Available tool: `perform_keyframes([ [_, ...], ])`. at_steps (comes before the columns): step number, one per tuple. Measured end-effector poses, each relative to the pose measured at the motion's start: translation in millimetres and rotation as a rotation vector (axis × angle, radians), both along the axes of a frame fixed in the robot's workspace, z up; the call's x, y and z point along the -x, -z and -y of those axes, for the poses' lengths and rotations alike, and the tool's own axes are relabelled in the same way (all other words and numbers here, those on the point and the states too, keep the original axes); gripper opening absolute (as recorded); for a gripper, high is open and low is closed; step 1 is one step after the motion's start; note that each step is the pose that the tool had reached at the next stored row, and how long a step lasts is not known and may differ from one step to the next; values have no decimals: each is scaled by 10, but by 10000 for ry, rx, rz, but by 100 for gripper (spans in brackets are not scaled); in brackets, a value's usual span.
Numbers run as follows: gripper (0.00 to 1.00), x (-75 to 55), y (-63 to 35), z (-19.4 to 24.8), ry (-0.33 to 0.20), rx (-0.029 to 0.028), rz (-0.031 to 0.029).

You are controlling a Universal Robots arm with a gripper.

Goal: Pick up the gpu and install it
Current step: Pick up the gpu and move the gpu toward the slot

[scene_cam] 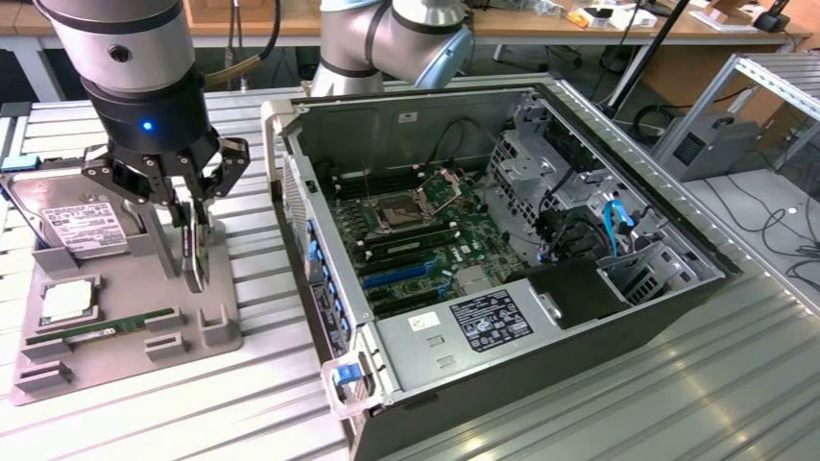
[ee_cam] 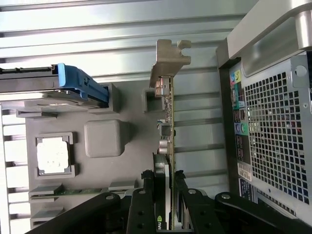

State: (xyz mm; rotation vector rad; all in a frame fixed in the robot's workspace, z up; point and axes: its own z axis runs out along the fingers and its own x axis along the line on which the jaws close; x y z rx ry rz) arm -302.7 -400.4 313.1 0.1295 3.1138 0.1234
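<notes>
The gpu point(scene_cam: 192, 252) stands on edge over the grey parts tray point(scene_cam: 129, 355), a thin green card with a silver end bracket point(ee_cam: 168, 61). My gripper point(scene_cam: 180, 197) comes down on it from above, one black finger pressed against each face of the card. In the wrist view the gpu point(ee_cam: 167, 126) runs out from between the gripper point(ee_cam: 165, 190) fingers, and its bracket end sits beside a holder post of the tray point(ee_cam: 126, 161). I cannot tell whether its lower edge still rests in the holder. The open computer case point(scene_cam: 513, 259) lies to the exterior view's right, with the motherboard's blue slots point(scene_cam: 403, 277) exposed.
On the tray are a silver hard drive point(scene_cam: 84, 229), a processor chip point(scene_cam: 67, 301) and a narrow green RAM stick point(scene_cam: 103, 327). The case's perforated rear panel point(ee_cam: 273, 136) is close beside the card. A second arm's base point(scene_cam: 384, 38) stands behind the case. Ribbed metal tabletop surrounds everything.
</notes>
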Motion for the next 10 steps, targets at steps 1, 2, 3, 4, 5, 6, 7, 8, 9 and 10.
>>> perform_keyframes([
  [1, 27, 0, -10, 0, 0, 0, -1],
  [2, 27, 0, -20, 0, 0, 0, 0],
  [3, 27, -1, -34, 0, -1, 6, -1],
  [4, 27, -1, -43, 0, -1, 52, 0],
  [5, 27, 0, -51, 0, -1, 106, 0],
  [6, 27, 0, -58, 0, -1, 147, -1],
  [7, 27, 0, -61, 0, 0, 186, 0],
  [8, 27, 0, -67, 0, -2, 254, 1],
  [9, 27, 0, -70, 0, -4, 303, 0],
  [10, 27, 0, -73, 0, -8, 349, 0],
])
